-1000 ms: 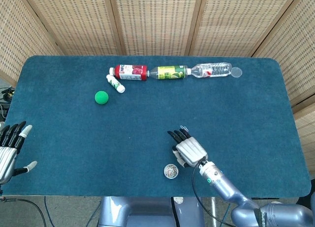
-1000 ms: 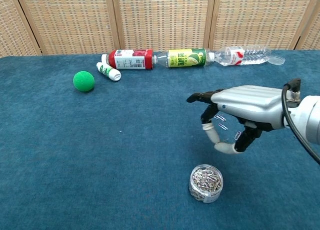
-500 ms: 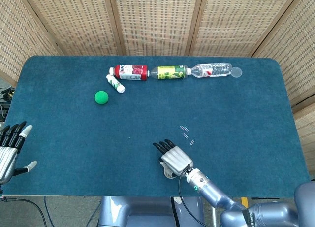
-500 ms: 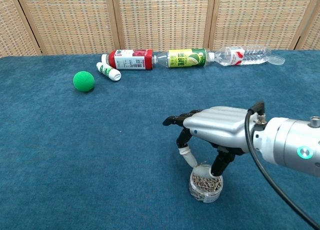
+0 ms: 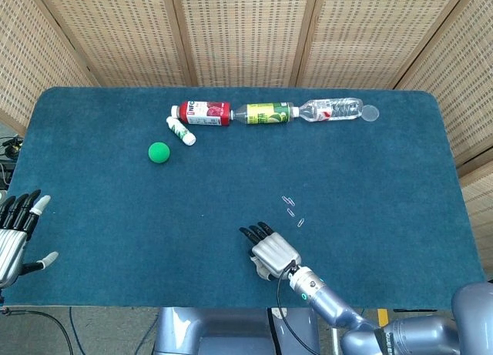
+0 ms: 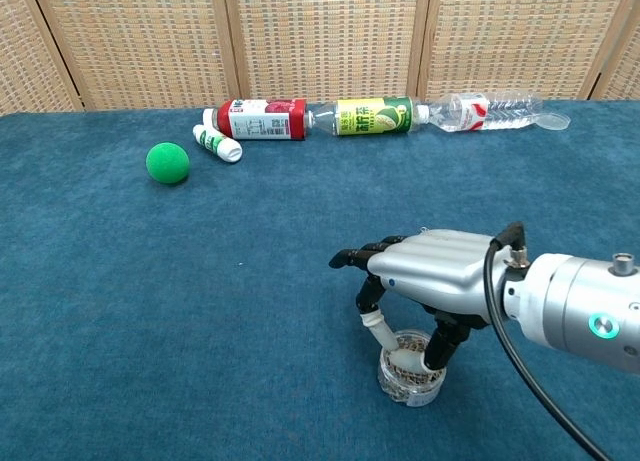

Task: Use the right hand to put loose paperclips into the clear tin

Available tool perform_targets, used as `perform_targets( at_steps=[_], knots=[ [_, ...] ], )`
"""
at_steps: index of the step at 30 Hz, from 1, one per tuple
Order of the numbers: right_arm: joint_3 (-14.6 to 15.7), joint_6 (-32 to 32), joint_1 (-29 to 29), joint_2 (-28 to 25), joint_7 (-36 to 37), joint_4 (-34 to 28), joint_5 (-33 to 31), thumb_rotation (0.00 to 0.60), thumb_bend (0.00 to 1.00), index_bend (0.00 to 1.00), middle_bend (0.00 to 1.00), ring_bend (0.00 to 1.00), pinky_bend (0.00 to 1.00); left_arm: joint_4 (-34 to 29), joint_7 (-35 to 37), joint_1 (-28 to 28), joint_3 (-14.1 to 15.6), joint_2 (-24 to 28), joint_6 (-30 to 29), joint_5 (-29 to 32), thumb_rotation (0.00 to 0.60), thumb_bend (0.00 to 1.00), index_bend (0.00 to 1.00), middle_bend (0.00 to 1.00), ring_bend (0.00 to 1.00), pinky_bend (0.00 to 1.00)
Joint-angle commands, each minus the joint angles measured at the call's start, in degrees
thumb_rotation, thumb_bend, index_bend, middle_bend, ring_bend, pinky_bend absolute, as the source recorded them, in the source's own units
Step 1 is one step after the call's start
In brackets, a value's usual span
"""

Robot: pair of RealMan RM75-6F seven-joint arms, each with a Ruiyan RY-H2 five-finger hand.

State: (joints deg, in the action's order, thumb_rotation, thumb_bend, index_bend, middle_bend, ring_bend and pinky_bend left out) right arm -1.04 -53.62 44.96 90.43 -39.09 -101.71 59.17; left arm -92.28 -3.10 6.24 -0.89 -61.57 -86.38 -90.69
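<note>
Placement: we see the right robot hand (image 6: 430,281) arched over the clear tin (image 6: 411,368), thumb and a fingertip dipping into its mouth; whether it still pinches anything, we cannot tell; four loose paperclips (image 5: 291,210) lie on the worktop (image 5: 385,178) beyond.

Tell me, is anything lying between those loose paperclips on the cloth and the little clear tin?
Nothing visible does. The loose paperclips lie on bare table; only the right hand itself hovers over the clear tin.

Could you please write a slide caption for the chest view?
Right hand poised over the clear tin of paperclips, fingertips at its rim.
</note>
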Motion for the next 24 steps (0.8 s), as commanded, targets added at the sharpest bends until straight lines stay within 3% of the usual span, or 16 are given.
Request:
perform_targets(
  at_steps=[1, 6, 24],
  knots=[
    [0.4, 0.5, 0.2, -0.6, -0.2, -0.4, -0.8, 0.6, 0.5, 0.62, 0.0, 0.0, 0.0, 0.0, 0.1, 0.0, 0.0, 0.0, 0.1, 0.1, 0.6, 0.0, 0.0, 0.0, 0.0, 0.0],
    [0.5, 0.6, 0.6, -1.2, 0.0, -1.2, -1.2, 0.6, 0.35, 0.5, 0.0, 0.0, 0.0, 0.1, 0.2, 0.1, 0.0, 0.0, 0.1, 0.1, 0.6, 0.0, 0.0, 0.0, 0.0, 0.0],
    [-0.7, -1.7, 0.4, -3.0, 2.6, -2.3, 0.2, 0.6, 0.35, 0.47, 0.0, 0.0, 0.0, 0.0, 0.3, 0.0, 0.0, 0.1, 0.0, 0.0, 0.6, 0.0, 0.0, 0.0, 0.0, 0.0]
  ],
)
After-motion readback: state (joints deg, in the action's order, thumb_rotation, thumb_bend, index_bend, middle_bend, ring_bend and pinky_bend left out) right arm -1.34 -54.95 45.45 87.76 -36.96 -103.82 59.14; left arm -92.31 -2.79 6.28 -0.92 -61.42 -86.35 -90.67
